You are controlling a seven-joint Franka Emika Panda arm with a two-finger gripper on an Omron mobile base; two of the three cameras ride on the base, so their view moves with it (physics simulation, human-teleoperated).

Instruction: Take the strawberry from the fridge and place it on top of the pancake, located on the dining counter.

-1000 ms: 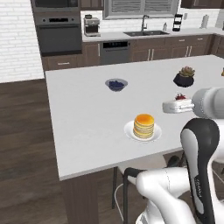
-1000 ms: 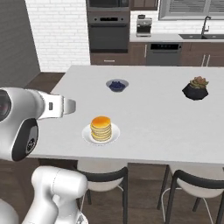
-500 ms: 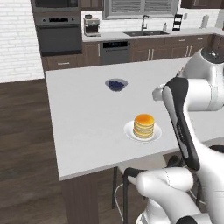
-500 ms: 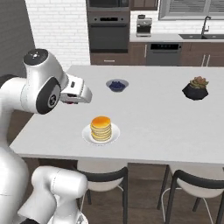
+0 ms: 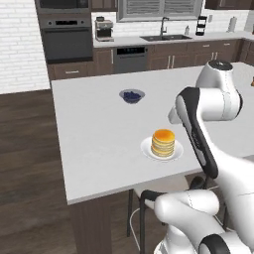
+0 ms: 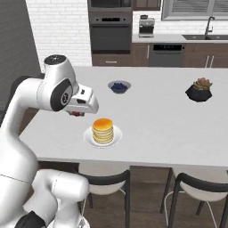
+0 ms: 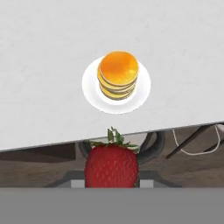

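The strawberry (image 7: 112, 165), gripped in the closed end effector (image 6: 76, 113), hangs above the near edge of the white desk (image 6: 151, 129), just short of the glazed pancake (image 6: 103, 129) stack on its white plate (image 7: 142, 94); a bowl of blueberries (image 6: 119, 86) sits farther back.
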